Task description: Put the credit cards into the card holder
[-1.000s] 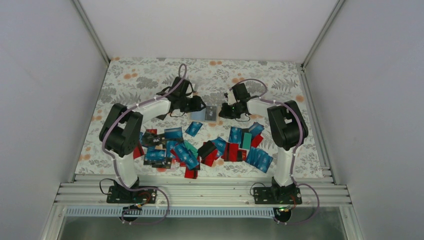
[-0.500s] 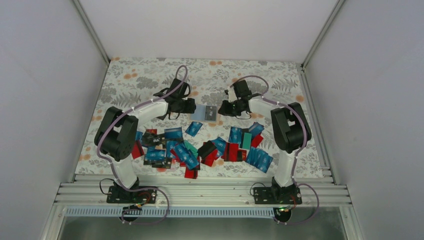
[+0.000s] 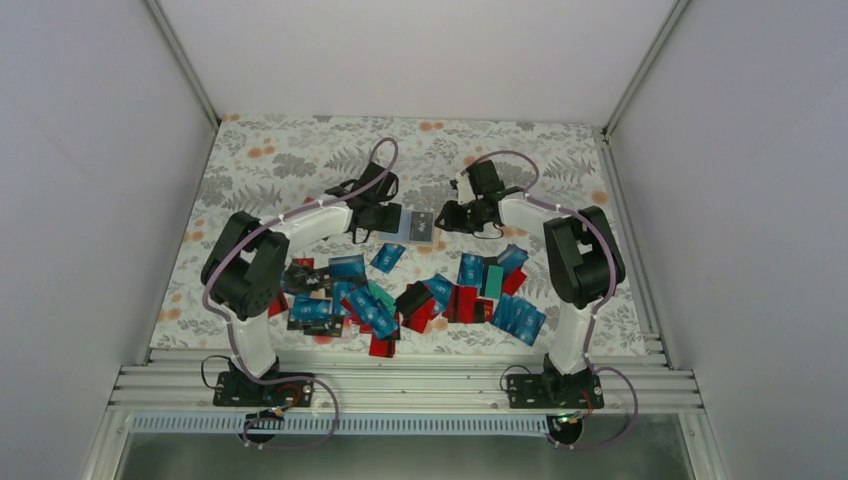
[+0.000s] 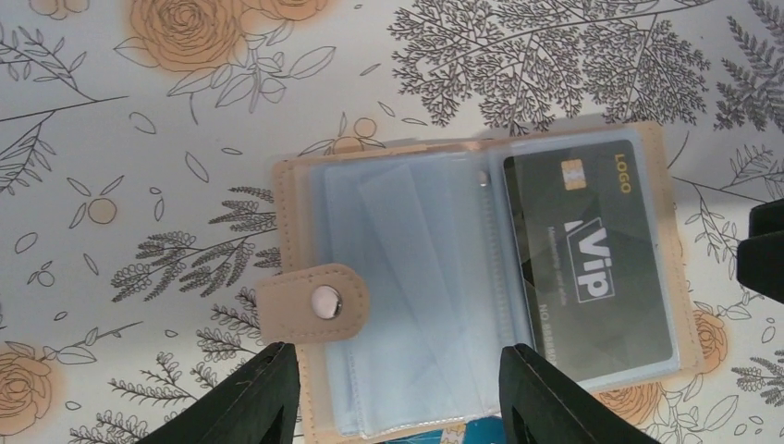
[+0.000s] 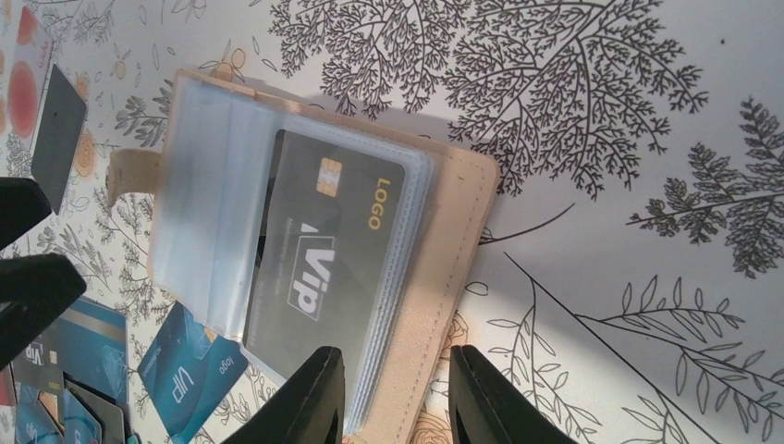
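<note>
The card holder (image 3: 402, 226) lies open and flat on the floral surface (image 3: 280, 160), in the far middle, between the two claws. Its beige cover faces down and its clear sleeves face up. A black VIP card (image 4: 592, 268) with gold lettering sits in the sleeve on the side nearer the right arm. The sleeves on the other side look empty. A beige tab with a metal snap (image 4: 324, 302) sticks out from the edge nearer the left arm.

The left claw (image 4: 398, 407) hovers low over that side, its jaws fairly wide. One finger is just outside the tab edge and the other is above the sleeves; it grips nothing. The right claw (image 5: 398, 398) is at the opposite side, its jaws narrowly apart. The holder's beige edge shows in the gap between them, and I cannot tell whether they touch it.

The credit cards (image 3: 400, 295) lie scattered and overlapping across the near half of the surface. They are mostly blue, with red, black and teal among them, and they lie apart from the holder. One blue card (image 5: 189, 370) lies just beside the holder's near edge.
</note>
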Robot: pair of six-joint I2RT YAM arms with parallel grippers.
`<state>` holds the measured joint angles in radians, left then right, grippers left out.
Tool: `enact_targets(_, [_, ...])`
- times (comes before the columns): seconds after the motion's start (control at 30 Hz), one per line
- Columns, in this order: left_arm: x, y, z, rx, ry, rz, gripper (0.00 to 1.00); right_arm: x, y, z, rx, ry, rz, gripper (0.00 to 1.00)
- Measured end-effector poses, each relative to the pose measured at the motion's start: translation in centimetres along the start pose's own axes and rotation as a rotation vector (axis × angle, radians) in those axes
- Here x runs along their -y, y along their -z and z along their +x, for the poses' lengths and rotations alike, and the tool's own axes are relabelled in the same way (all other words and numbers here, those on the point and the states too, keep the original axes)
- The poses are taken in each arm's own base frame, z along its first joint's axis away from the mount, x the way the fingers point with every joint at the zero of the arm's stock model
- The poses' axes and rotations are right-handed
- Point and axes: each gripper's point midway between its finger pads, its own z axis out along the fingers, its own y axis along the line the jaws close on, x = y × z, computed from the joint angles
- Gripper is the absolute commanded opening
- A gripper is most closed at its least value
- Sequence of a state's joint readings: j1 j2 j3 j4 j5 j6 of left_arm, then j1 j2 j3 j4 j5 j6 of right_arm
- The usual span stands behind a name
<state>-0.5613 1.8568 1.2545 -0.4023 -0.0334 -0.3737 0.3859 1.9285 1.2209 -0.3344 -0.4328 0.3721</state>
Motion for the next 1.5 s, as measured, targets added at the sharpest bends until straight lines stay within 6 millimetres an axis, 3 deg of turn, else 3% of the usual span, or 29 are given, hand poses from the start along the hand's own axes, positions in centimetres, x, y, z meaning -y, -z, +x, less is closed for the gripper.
enact_targets(0.37, [0.8, 0.0, 0.3, 0.013, -0.050, -0.026, 0.56, -0.5, -0.1, 0.5, -0.016, -0.012, -0.037, 0.32])
enact_targets(0.67, [4.9, 0.0, 0.4, 0.026, -0.113, 0.119, 0.47, -1.8, -0.1, 0.3, -0.018, -0.016, -0.110, 0.32])
enact_targets(1.03, [6.1, -2.1, 1.9, -0.024, -0.118, 0.188, 0.48, -1.5, -1.4, 1.1, -0.055, -0.042, -0.138, 0.31])
enact_targets(1.2, [5.2, -2.2, 1.8, -0.017, -0.118, 0.134, 0.54, -1.5, -1.4, 1.1, -0.055, -0.042, -0.136, 0.31])
enact_targets(1.5, [1.7, -1.7, 1.0, 0.004, -0.137, -0.078, 0.55, -1.3, -1.4, 1.0, -0.051, -0.042, -0.122, 0.31])
